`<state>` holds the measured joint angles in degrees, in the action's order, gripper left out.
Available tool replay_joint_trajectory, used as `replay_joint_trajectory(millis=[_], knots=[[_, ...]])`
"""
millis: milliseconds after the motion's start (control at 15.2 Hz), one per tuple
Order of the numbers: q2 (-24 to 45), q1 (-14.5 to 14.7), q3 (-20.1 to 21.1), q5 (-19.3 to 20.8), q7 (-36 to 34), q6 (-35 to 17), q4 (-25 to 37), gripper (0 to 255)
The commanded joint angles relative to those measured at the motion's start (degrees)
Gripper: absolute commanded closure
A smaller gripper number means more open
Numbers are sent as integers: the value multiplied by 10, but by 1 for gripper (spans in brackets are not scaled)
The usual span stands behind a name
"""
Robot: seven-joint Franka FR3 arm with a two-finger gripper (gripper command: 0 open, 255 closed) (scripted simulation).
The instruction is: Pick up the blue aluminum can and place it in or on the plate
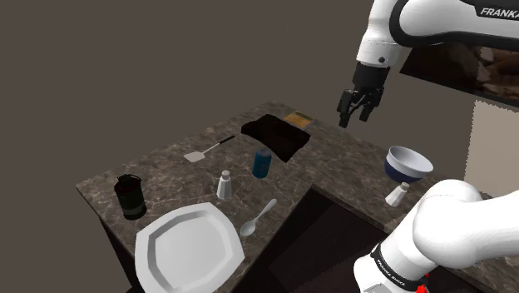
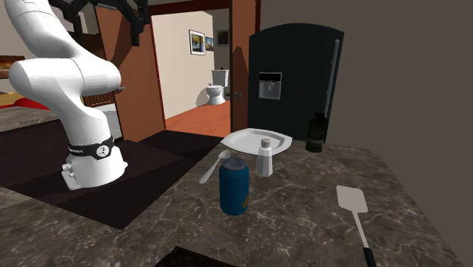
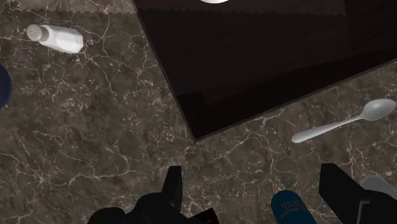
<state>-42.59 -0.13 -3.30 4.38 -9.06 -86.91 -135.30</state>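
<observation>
Shoulder view: my gripper (image 1: pixel 354 119) hangs high, fingers apart and empty. The blue can (image 1: pixel 262 162) stands upright on the counter (image 1: pixel 166 179) well below, toward that view's left, between me and the plate (image 1: pixel 187 250).

Blue can (image 1: pixel 262 161), white plate (image 1: pixel 187 250), dark brown counter (image 1: pixel 166 172) veined white, black cloth (image 1: pixel 274 137), black fingers (image 3: pixel 341 188), white shaker (image 1: pixel 224 185)

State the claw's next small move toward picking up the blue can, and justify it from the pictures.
Probably lower the open claw toward the blue can: it hangs high above the counter, empty, while the can stands upright and untouched.
</observation>
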Motion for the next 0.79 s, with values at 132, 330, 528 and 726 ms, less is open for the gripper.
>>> replay_joint_trajectory(millis=[132,330,528,726], knots=[[21,3,4,-6,-9,-42,-16,0],[59,9,11,-13,-23,-105,-35,0],[103,14,17,-20,-35,-168,-46,0],[154,18,24,-26,-46,-229,-49,0]])
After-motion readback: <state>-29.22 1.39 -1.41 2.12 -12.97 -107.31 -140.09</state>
